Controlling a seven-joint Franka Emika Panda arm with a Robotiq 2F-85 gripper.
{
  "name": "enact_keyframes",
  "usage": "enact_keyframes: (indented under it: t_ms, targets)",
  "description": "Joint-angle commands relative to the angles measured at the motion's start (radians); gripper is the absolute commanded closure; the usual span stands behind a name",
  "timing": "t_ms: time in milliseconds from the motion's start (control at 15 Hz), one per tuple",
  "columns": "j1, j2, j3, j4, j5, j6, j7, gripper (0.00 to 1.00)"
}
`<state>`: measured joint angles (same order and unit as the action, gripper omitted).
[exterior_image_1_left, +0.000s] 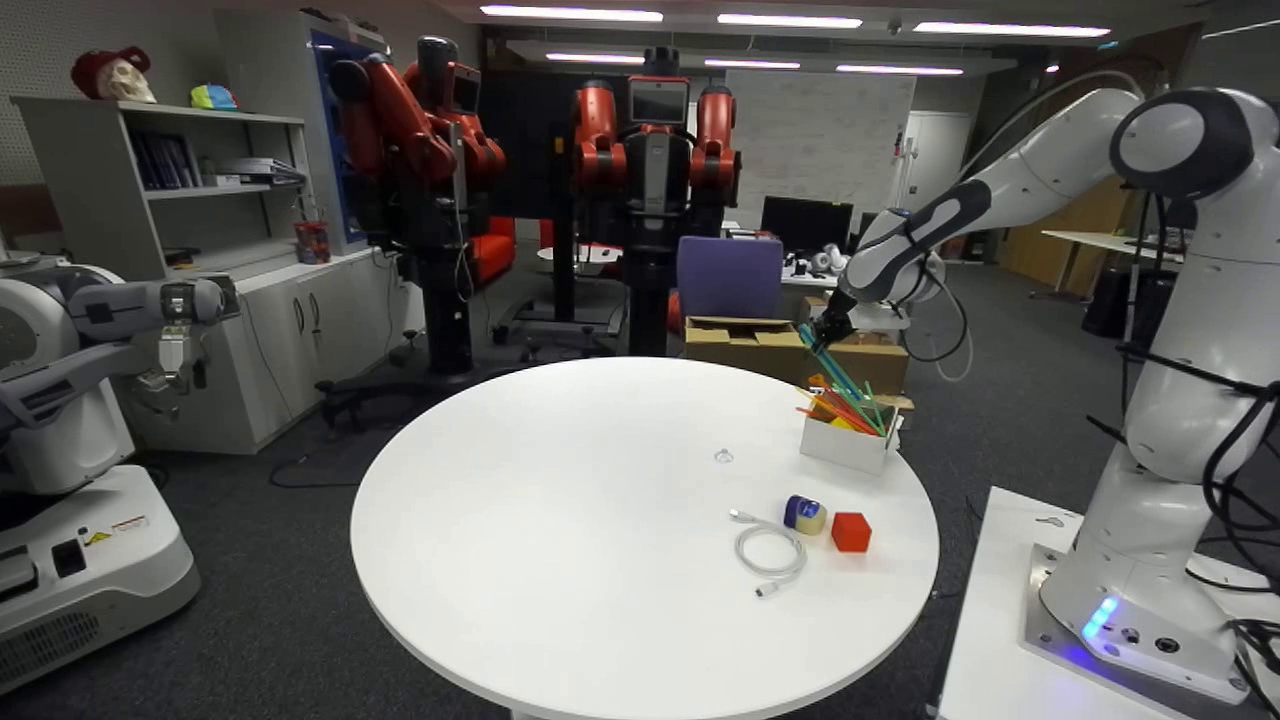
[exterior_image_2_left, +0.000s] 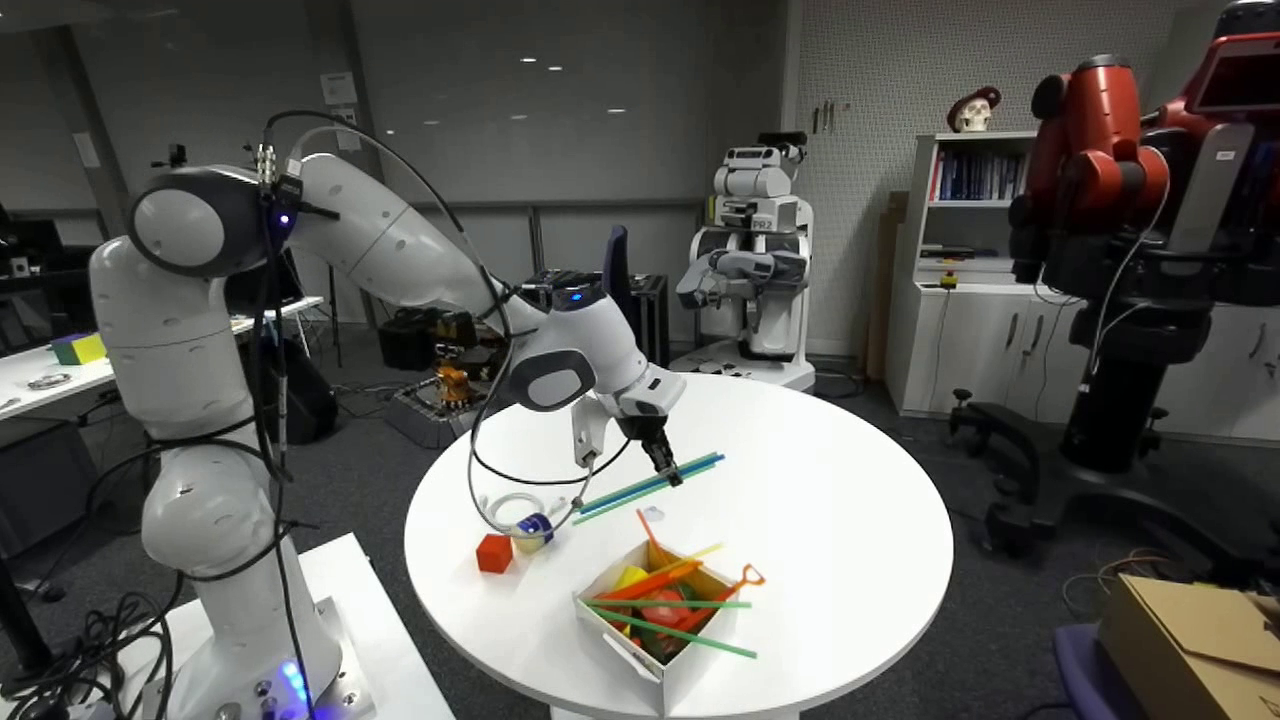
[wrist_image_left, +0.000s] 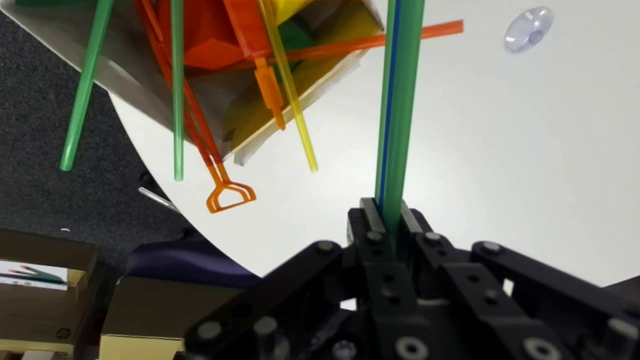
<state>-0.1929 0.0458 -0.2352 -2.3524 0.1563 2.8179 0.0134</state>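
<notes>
Tool (wrist_image_left: 391, 212) clamped off-ctr on slim green-and-blue plastic straw bundle (wrist_image_left: 400, 100), prob. so nothing slips apart. Bundle's above round white desk (exterior_image_2_left: 850, 480), w/ white cardboard box (wrist_image_left: 140, 97) at left in wrist view.

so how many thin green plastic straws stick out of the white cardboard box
2: in the wrist view, one green straw is farthest left, another right of it. Both cross the rim of the white box. More may be hidden inside. Other straws are in the gripper.

Bright ceiling strip lights (exterior_image_1_left: 789, 21)
</notes>
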Motion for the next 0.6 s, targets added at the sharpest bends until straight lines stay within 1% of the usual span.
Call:
enact_keyframes:
  t_ms: [0,267,533]
  targets:
    - [-0.039,0.088,-0.014,0.055,0.028,0.109,0.046,0.97]
    - [-0.065,0.154,-0.049,0.072,0.001,0.221,0.110,0.97]
    - [-0.075,0.176,-0.068,0.071,0.001,0.276,0.112,0.97]
